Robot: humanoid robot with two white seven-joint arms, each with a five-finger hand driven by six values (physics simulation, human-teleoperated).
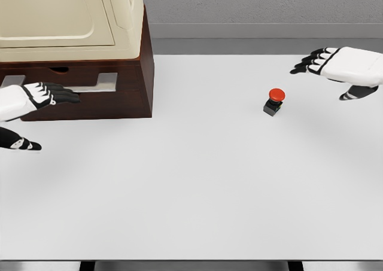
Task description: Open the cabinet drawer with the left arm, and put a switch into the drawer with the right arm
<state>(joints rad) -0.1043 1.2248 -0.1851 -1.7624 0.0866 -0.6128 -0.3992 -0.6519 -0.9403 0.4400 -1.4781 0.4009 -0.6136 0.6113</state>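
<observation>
At the far left, the left hand (42, 95) reaches toward the front of the cabinet (96, 88), a dark brown box with a cream top. Its fingers (63, 94) are stretched out and relaxed, they hold nothing, and the tips lie at the pale slot of the drawer handle (99, 82). I cannot tell if they already touch it. The drawer (78, 85) looks closed, or almost closed, so the step in hand is, I judge, to take the handle and pull.

To do this well, the fingertips should go into the slot and hook behind its edge before any pull begins. The pull should be straight toward the robot, along the line of the drawer, not sideways, because a slanted pull may jam it or drag the whole cabinet over the white surface (191, 193). The drawer should come out far enough that an object can be lowered in from above.

Further right, the switch (274, 101), a red button on a small dark base, stands upright on the surface, well apart from the cabinet and untouched.

At the far right, the right hand (344, 67) hovers above the surface, beyond the switch, with fingers spread and empty. It is better that it waits until the drawer is open.
</observation>
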